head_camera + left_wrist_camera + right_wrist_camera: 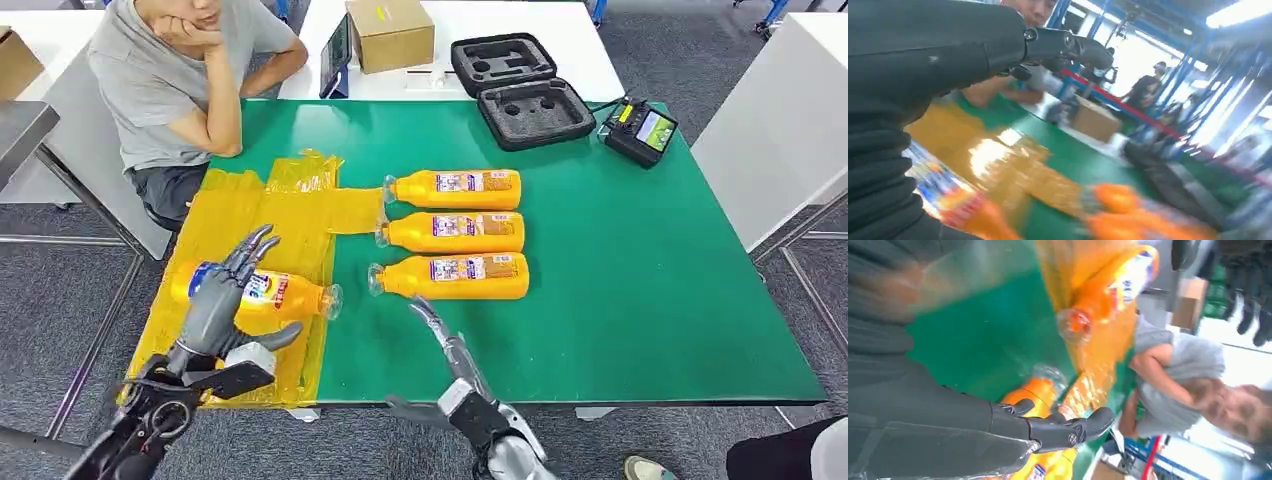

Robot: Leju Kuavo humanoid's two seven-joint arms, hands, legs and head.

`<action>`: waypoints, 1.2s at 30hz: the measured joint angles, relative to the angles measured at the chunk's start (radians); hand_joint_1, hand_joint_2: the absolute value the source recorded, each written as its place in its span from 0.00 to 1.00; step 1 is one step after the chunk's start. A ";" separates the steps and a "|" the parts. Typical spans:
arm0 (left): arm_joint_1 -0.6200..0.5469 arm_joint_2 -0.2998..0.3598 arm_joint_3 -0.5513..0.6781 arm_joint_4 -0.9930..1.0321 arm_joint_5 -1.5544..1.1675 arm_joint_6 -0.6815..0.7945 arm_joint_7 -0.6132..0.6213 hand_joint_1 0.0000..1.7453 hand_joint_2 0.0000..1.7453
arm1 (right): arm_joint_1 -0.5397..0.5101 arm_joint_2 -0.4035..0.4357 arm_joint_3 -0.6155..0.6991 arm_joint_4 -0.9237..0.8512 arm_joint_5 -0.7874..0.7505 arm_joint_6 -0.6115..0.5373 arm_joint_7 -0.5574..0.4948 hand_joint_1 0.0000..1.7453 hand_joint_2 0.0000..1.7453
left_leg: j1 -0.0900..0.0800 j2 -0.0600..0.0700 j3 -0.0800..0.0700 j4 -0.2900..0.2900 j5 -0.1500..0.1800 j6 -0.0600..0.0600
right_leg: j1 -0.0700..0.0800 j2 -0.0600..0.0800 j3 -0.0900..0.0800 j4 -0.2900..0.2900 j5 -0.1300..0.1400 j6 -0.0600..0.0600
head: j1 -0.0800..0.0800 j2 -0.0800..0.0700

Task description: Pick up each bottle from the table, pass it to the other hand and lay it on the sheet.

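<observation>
One orange plastic juice bottle with a blue and red label, lying on its side on the crinkled yellow plastic sheet at the near left of the green counter, cap end toward the middle. The left robot hand lies over its base end with fingers spread; whether it grips or merely rests there cannot be told. Three matching orange bottles lie in a row on the bare counter just beside the sheet, caps toward it. The right robot hand is held wide and empty, near the closest of them but apart. Judged full: moderately heavy, stiff but smooth-walled, prone to roll; best taken around the labelled midsection. Beyond: cardboard box, black foam-lined case, seated person in grey shirt.
</observation>
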 measured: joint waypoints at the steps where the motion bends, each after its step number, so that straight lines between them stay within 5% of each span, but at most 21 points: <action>1: 0.010 -0.021 0.001 -0.008 0.046 0.000 -0.017 0.00 1.00 | 0.015 -0.002 -0.004 -0.034 -0.007 0.000 0.000 0.00 1.00 | 0.000 0.000 0.000 0.000 -0.001 0.000 | 0.000 0.000 0.000 0.000 0.000 0.000 | 0.000 0.000; 4: 0.044 -0.082 0.000 -0.031 0.136 -0.021 -0.049 0.00 1.00 | 0.055 -0.009 -0.013 -0.129 -0.010 -0.015 0.000 0.00 1.00 | 0.000 0.000 0.000 0.000 -0.002 0.001 | 0.000 0.000 0.000 0.000 0.000 0.000 | 0.000 0.000; 11: 0.046 -0.090 0.000 -0.032 0.140 -0.022 -0.050 0.00 1.00 | 0.057 -0.009 -0.014 -0.135 -0.010 -0.018 0.000 0.00 1.00 | 0.000 0.000 0.000 0.000 -0.002 0.001 | 0.000 0.000 0.000 0.000 0.000 0.000 | 0.000 0.000; 12: 0.050 -0.093 0.000 -0.035 0.145 -0.024 -0.053 0.00 1.00 | 0.060 -0.010 -0.014 -0.146 -0.008 -0.022 0.000 0.00 0.00 | 0.000 0.000 0.000 0.000 -0.002 0.001 | 0.000 0.000 0.000 0.000 0.000 0.000 | 0.000 0.000; 15: 0.075 -0.130 -0.002 -0.045 0.163 -0.028 -0.059 0.00 1.00 | 0.083 -0.014 -0.019 -0.199 -0.007 -0.041 -0.001 0.00 0.00 | 0.000 0.000 0.000 0.000 -0.003 0.001 | 0.000 0.000 -0.001 -0.001 -0.001 0.000 | 0.000 0.000; 18: 0.133 -0.292 -0.013 -0.048 0.185 -0.034 -0.078 0.00 1.00 | 0.202 -0.024 -0.101 -0.333 0.067 -0.101 -0.001 0.00 0.00 | 0.000 0.000 0.000 0.000 -0.003 0.001 | 0.000 0.000 0.000 -0.001 -0.001 0.000 | -0.001 0.000; 19: 0.136 -0.300 -0.014 -0.046 0.187 -0.034 -0.083 0.00 1.00 | 0.209 -0.025 -0.110 -0.336 0.073 -0.102 -0.001 0.00 0.00 | 0.000 0.000 0.000 0.000 -0.003 0.001 | 0.000 0.000 0.000 -0.001 0.000 0.000 | -0.001 0.000; 20: 0.139 -0.307 -0.015 -0.044 0.197 -0.037 -0.090 0.00 1.00 | 0.217 -0.027 -0.124 -0.339 0.084 -0.101 -0.001 0.00 1.00 | 0.000 0.000 0.000 0.000 -0.003 0.001 | 0.000 0.000 0.000 -0.001 0.000 0.000 | 0.000 0.000; 22: 0.144 -0.322 -0.015 -0.039 0.229 -0.051 -0.110 0.00 1.00 | 0.229 -0.028 -0.163 -0.343 0.100 -0.092 -0.001 0.00 1.00 | 0.000 0.000 0.000 0.000 -0.003 0.001 | 0.000 0.000 0.000 -0.001 0.000 0.001 | -0.001 0.000; 23: 0.144 -0.329 -0.016 -0.035 0.244 -0.059 -0.118 0.00 1.00 | 0.232 -0.028 -0.182 -0.343 0.101 -0.083 -0.001 0.00 0.00 | 0.000 0.000 0.000 0.000 -0.003 0.001 | 0.000 0.000 0.000 -0.001 0.000 0.000 | 0.000 0.000; 24: 0.144 -0.337 -0.016 -0.032 0.253 -0.065 -0.121 0.00 1.00 | 0.233 -0.028 -0.197 -0.343 0.094 -0.074 -0.001 0.00 1.00 | 0.000 0.000 0.000 0.000 -0.003 0.001 | 0.000 0.000 0.000 -0.001 0.000 0.001 | -0.001 0.000; 31: 0.102 -0.382 -0.062 0.032 0.297 -0.085 -0.128 0.00 1.00 | 0.230 0.010 -0.363 -0.342 -0.115 0.170 -0.001 0.00 1.00 | 0.000 0.000 0.000 0.000 -0.003 0.002 | 0.000 0.000 0.000 -0.001 0.000 0.001 | -0.001 0.000; 36: 0.078 -0.401 -0.097 0.059 0.298 -0.055 -0.128 0.00 1.00 | 0.224 0.026 -0.428 -0.328 -0.087 0.166 -0.001 0.00 1.00 | 0.000 0.000 0.000 0.000 -0.003 0.002 | 0.000 0.000 0.000 -0.001 0.000 0.001 | -0.001 0.000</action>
